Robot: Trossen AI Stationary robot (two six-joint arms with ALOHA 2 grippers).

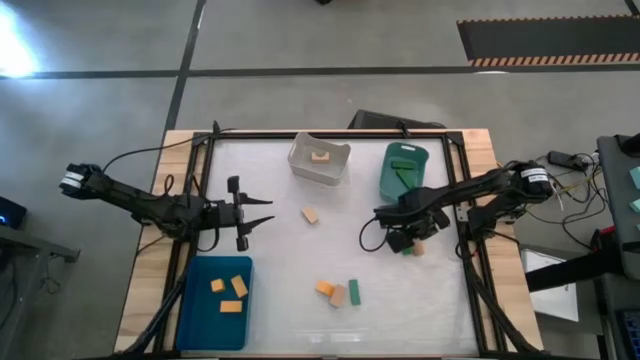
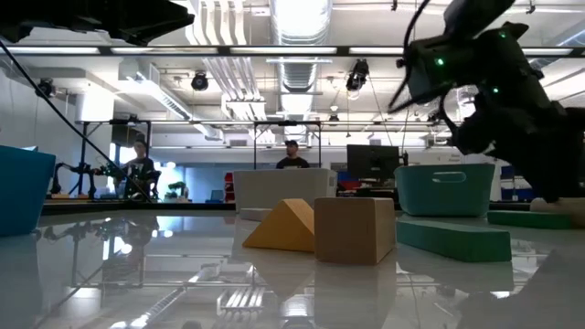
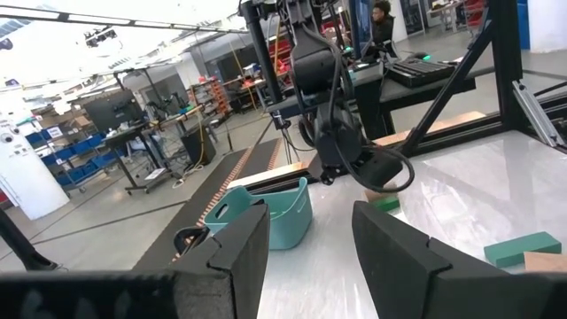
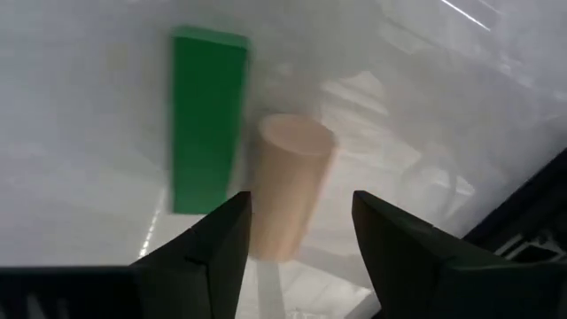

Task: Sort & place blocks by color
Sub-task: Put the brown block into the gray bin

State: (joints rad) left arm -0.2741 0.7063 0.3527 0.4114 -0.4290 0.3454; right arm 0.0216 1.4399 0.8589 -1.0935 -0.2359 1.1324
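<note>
**Right fingers spread over a tan cylinder and a green bar**

Nearest the front edge of the worktop (image 1: 290, 320) sits a tight cluster: an orange wedge (image 1: 324, 289), a tan cube (image 1: 338, 296) and a green bar (image 1: 353, 292), the three touching or just beside one another. In the low view the same three stand side by side, orange wedge (image 2: 280, 227), tan cube (image 2: 355, 228) and green bar (image 2: 453, 238).

At the front left, the blue bin (image 1: 214, 303) holds three orange blocks (image 1: 232, 293).

Farther back, the left gripper (image 1: 262, 215) hovers at the left side of the worktop with its fingers part open and nothing between them. A single tan block (image 1: 310, 214) lies near the middle, apart from everything else.

On the right, the right gripper (image 1: 404, 243) hangs low over two pieces: a second green bar (image 4: 206, 119) and a tan cylinder (image 4: 288, 183), lying just beside each other. The right gripper's fingers (image 4: 213, 241) stand apart on either side of the cylinder's near end; whether they touch it cannot be told.

At the back, the clear bin (image 1: 319, 160) holds one tan block (image 1: 320, 156), and the green bin (image 1: 402, 170) beside it holds two green pieces (image 1: 404, 168).
</note>
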